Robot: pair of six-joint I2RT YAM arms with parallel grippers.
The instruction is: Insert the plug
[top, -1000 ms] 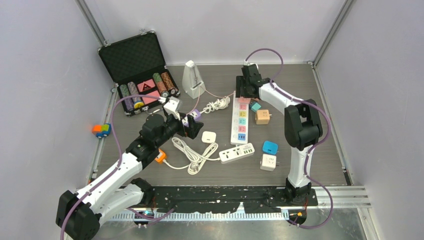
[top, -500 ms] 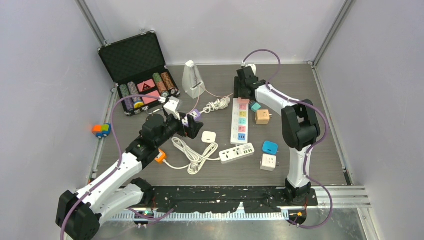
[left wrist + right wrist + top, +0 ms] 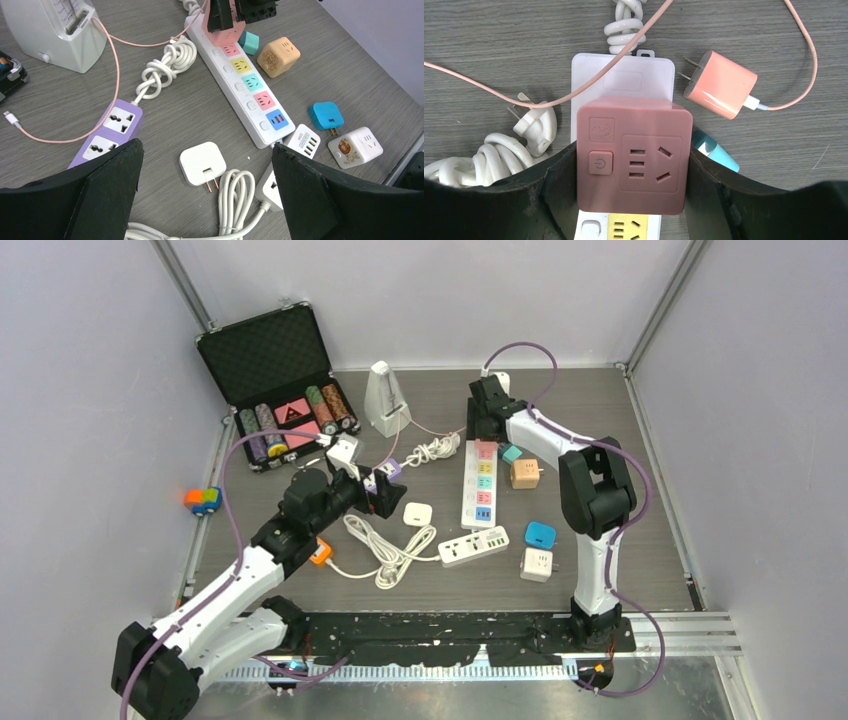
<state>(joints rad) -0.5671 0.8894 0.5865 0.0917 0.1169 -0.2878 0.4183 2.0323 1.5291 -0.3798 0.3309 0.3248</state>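
My right gripper (image 3: 485, 430) is shut on a pink cube adapter plug (image 3: 634, 155), which also shows in the left wrist view (image 3: 225, 31). It holds the cube over the far end of the long white power strip (image 3: 480, 490), just beyond the strip's yellow socket (image 3: 631, 231). I cannot tell whether its prongs are seated. My left gripper (image 3: 385, 497) is open and empty, and hovers above a flat white plug (image 3: 202, 162) with copper prongs that lies on the table.
A purple strip (image 3: 107, 132), a white metronome (image 3: 384, 398) and an open chip case (image 3: 275, 380) lie to the left. A salmon charger (image 3: 720, 84), an orange cube (image 3: 524, 473), a blue plug (image 3: 540, 535), a white cube (image 3: 537, 564), a white USB strip (image 3: 474, 546) and coiled cords (image 3: 390, 550) surround the strip.
My right gripper has shifted slightly left with the pink cube, staying over the strip's far end. The left arm has not moved.
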